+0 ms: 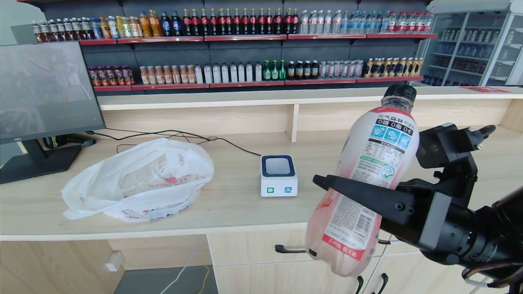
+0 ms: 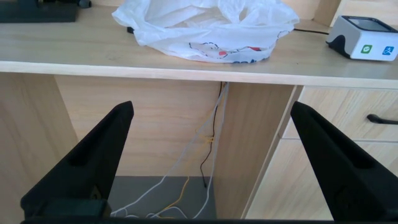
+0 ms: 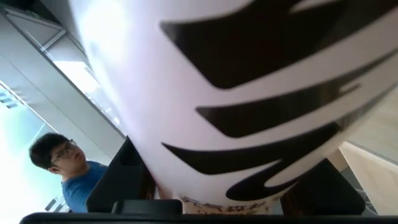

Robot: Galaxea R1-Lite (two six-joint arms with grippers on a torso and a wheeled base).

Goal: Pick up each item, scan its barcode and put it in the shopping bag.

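The right hand (image 1: 333,179) grasps the pale pink plastic drink bottle (image 1: 380,151), its long axis near upright, at lower right of the frame. The white square scanner (image 1: 278,175) sits on the bench (image 1: 229,204) to its left, mid-frame.

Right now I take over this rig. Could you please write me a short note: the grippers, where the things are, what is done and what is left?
Right gripper: shut on the bottle, held tilted, cap up, in the air to the right of the scanner.
Left gripper: open and empty, low in front of the counter, below the bag.
The bag lies on the counter, left of the scanner; what is inside cannot be told.
Done: the bottle is picked up.
Left: probably turn its barcode to the scanner, then put it into the bag.
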